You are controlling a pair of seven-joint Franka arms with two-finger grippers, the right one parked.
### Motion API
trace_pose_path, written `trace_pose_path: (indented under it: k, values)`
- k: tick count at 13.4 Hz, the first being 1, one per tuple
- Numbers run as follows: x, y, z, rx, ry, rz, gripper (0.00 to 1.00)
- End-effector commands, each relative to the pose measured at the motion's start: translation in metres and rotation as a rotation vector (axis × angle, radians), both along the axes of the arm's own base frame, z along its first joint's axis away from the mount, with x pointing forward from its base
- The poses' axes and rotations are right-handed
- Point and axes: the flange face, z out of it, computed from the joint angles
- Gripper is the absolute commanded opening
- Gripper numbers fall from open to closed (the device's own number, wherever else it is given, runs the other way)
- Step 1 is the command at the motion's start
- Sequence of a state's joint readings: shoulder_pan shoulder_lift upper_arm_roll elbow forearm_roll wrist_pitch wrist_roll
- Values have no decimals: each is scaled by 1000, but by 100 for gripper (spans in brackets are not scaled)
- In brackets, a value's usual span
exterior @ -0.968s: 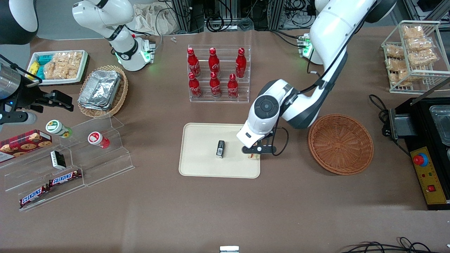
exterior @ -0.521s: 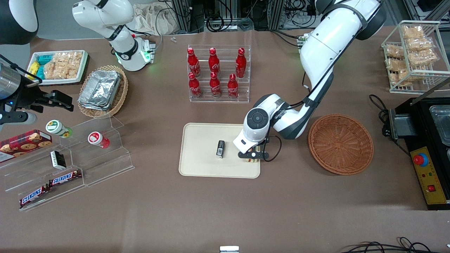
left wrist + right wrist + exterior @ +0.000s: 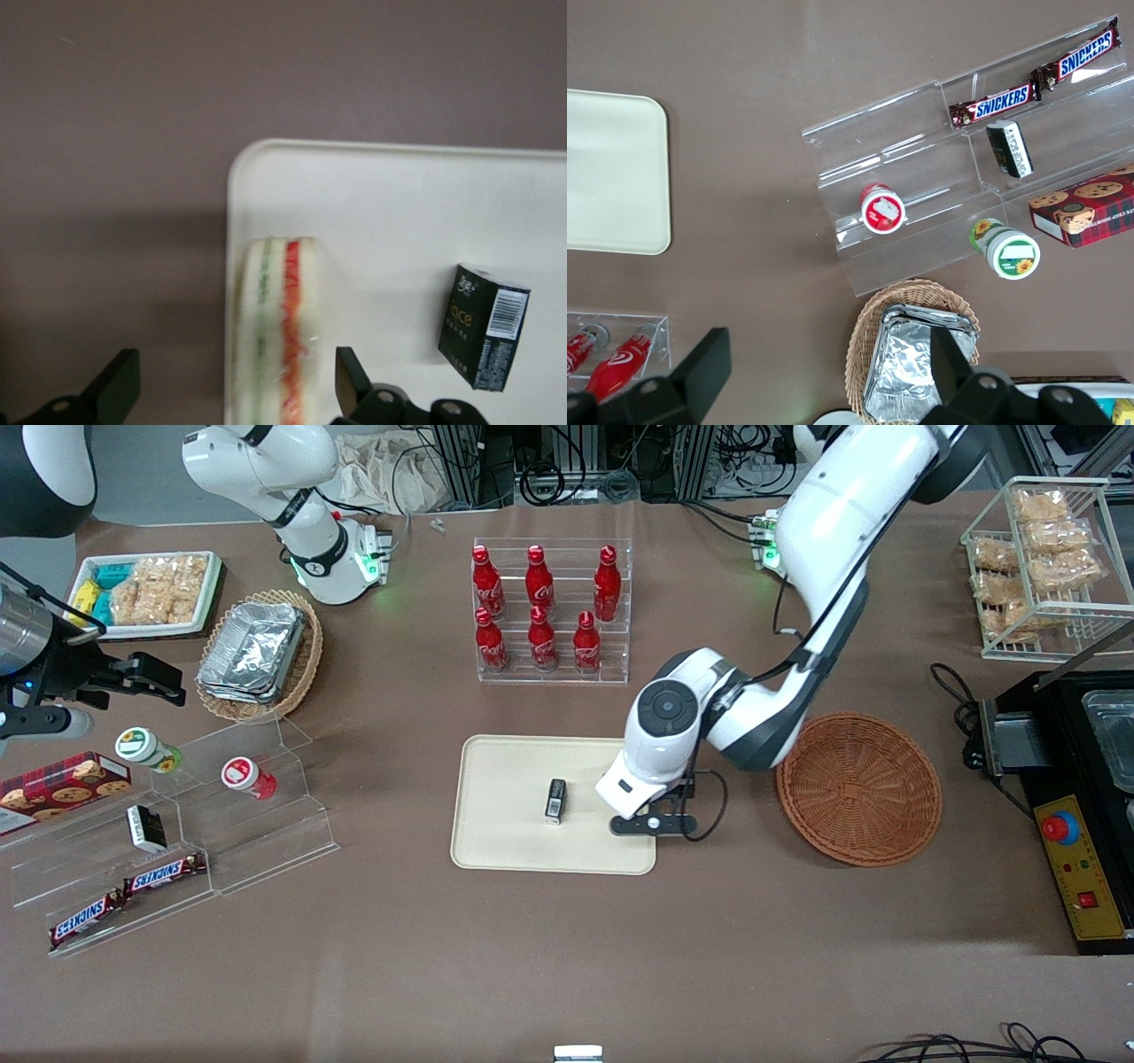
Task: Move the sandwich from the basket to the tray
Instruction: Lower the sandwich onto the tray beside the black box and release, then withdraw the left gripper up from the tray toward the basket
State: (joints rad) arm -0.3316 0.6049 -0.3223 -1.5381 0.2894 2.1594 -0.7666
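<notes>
The sandwich (image 3: 276, 328), white bread with a green and an orange-red stripe, stands on its edge on the cream tray (image 3: 399, 204), right against the tray's rim toward the basket. My gripper (image 3: 235, 388) hangs above it, open, with its fingers (image 3: 118, 388) well apart on either side and a gap between each finger and the bread. In the front view the gripper (image 3: 652, 825) is over the tray (image 3: 505, 841) at the edge nearest the basket and hides the sandwich. The round reddish-brown basket (image 3: 858, 788) sits beside the tray with nothing in it.
A small black box (image 3: 555, 800) stands on the tray's middle, close to the sandwich (image 3: 483, 326). A clear rack of red bottles (image 3: 549, 611) stands farther from the camera than the tray. Clear snack shelves (image 3: 177, 833) lie toward the parked arm's end.
The gripper dipped to the tray with the sandwich, then rose and drew slightly toward the basket. The sandwich now stands free on the tray between the open fingers.
</notes>
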Motion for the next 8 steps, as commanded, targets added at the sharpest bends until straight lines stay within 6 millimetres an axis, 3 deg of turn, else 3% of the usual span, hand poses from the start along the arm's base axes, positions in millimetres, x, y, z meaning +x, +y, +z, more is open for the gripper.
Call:
trace_pose_path:
  k: [1, 3, 6, 8]
  values:
    - [12, 44, 75, 69, 5, 76, 100]
    - [16, 67, 121, 31, 45, 46, 100]
    - [24, 140, 176, -5, 112, 37, 100]
    - [14, 173, 215, -5, 121, 27, 100]
